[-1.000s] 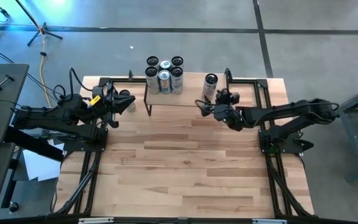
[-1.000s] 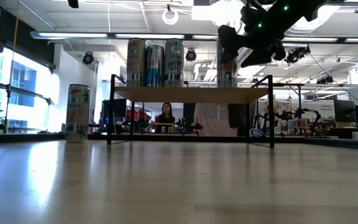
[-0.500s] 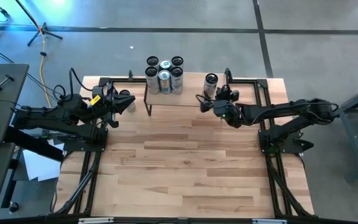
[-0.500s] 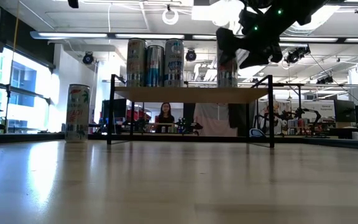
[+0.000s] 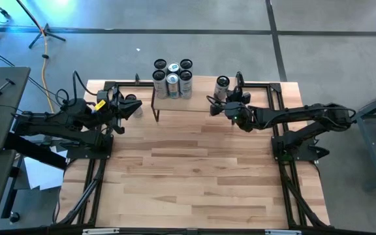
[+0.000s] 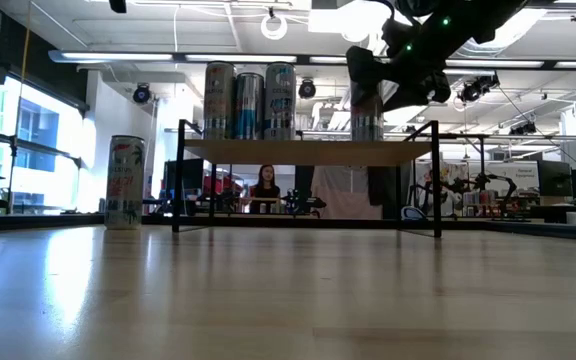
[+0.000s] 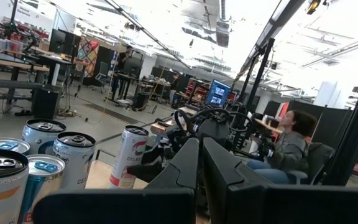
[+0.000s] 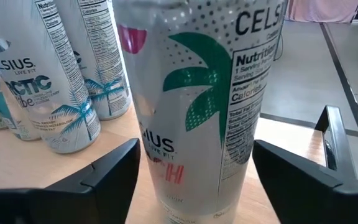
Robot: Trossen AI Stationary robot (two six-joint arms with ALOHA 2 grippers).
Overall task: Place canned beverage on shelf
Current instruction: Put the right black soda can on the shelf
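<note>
The right claw (image 8: 194,171) is spread wide, with one finger on each side of the can (image 8: 194,93), and in the right wrist view there is a gap on both sides, so it is not pinching it. The can stands up straight on the shelf (image 6: 308,151), near the right end. It is thin metal, smooth and shiny, so it may slip or dent if squeezed hard. It is tall and can tip, so the middle of its round side looks like the best place to hold. Farther along the shelf stands a bunch of other cans (image 5: 173,79). Off the shelf's left end, the left claw (image 5: 130,108) waits, pressed together.
</note>
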